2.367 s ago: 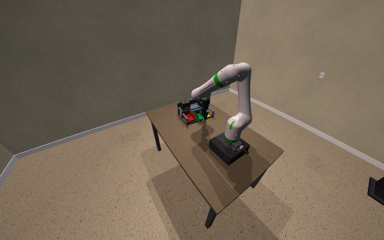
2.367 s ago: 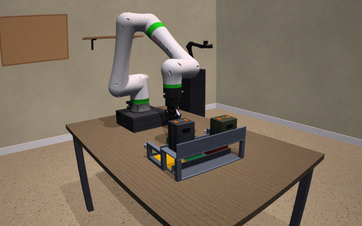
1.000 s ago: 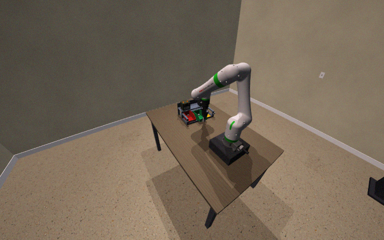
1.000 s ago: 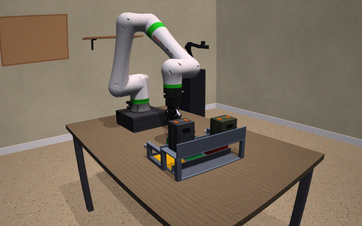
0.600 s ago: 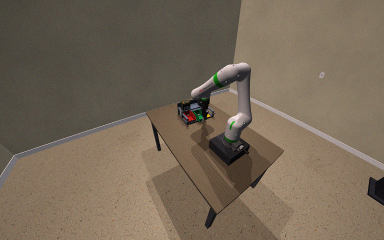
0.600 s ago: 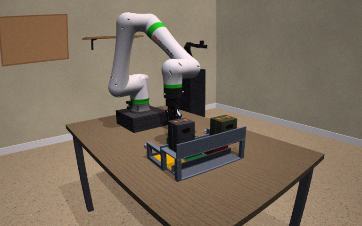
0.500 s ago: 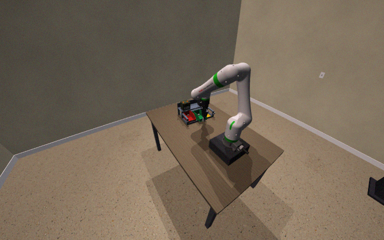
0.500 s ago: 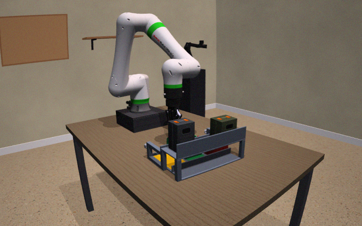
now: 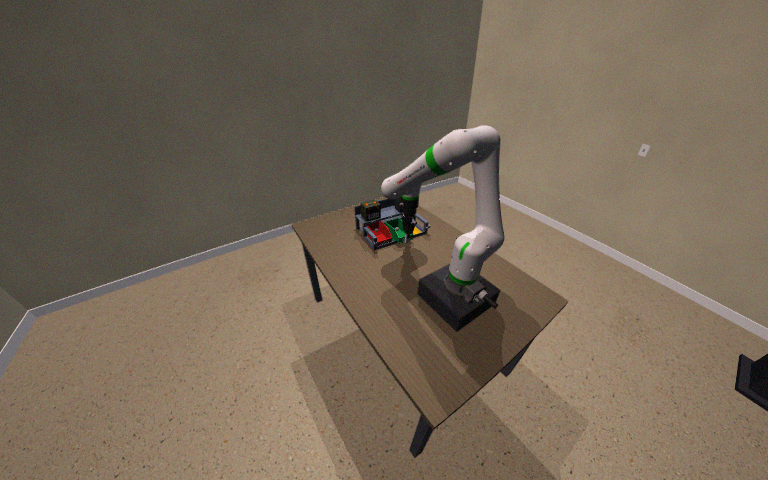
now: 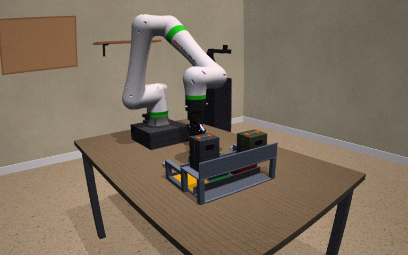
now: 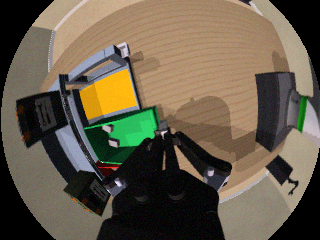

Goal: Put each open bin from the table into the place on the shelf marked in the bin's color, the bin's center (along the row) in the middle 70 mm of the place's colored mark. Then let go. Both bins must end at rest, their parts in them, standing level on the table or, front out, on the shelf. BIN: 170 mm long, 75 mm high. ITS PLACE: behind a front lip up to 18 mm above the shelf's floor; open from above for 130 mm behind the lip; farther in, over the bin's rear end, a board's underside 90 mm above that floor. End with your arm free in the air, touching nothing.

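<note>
The green bin (image 9: 395, 230) (image 11: 137, 128) sits in the shelf (image 10: 234, 188) between the red bin and the yellow place, with small pale parts in it. Whether it stands fully level is too small to tell. The red bin (image 9: 379, 231) (image 11: 107, 170) sits beside it, mostly hidden by my gripper in the wrist view. The yellow mark (image 10: 187, 179) (image 11: 112, 95) is uncovered. My gripper (image 9: 406, 238) (image 11: 164, 125) is shut on the green bin's front end, holding it. The tips are hidden in the exterior view.
A dark grey box (image 10: 204, 151) (image 11: 41, 117) and an olive box (image 9: 370, 211) (image 10: 251, 141) (image 11: 87, 192) stand on the shelf's upper board. The shelf's end frame (image 11: 95, 63) rises beside the yellow place. The robot's black base block (image 9: 455, 300) (image 10: 159, 133) stands on the same table.
</note>
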`<state>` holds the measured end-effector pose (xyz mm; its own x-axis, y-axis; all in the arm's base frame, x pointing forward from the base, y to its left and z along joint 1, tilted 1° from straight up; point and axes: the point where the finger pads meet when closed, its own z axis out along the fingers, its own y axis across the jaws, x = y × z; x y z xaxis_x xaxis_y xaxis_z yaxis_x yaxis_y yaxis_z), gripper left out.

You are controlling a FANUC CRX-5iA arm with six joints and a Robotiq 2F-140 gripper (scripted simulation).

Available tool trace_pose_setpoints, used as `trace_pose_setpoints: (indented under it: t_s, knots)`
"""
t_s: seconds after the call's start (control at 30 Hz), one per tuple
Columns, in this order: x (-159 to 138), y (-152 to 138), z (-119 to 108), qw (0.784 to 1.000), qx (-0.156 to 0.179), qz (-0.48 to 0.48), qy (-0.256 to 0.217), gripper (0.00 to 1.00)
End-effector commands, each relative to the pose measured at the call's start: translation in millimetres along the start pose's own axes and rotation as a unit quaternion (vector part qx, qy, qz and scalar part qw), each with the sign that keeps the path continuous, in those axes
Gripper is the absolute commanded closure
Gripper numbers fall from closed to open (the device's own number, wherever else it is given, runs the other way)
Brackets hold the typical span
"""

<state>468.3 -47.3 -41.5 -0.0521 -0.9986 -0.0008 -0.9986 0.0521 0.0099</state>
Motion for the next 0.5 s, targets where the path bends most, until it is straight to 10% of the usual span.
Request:
trace_pose_setpoints:
  t_s: [0.0,0.47]
  knots:
    - [0.0,-2.6,-0.2,1.000,0.000,0.000,0.000,1.00]
    - [0.0,-10.6,-0.2,1.000,0.000,0.000,0.000,1.00]
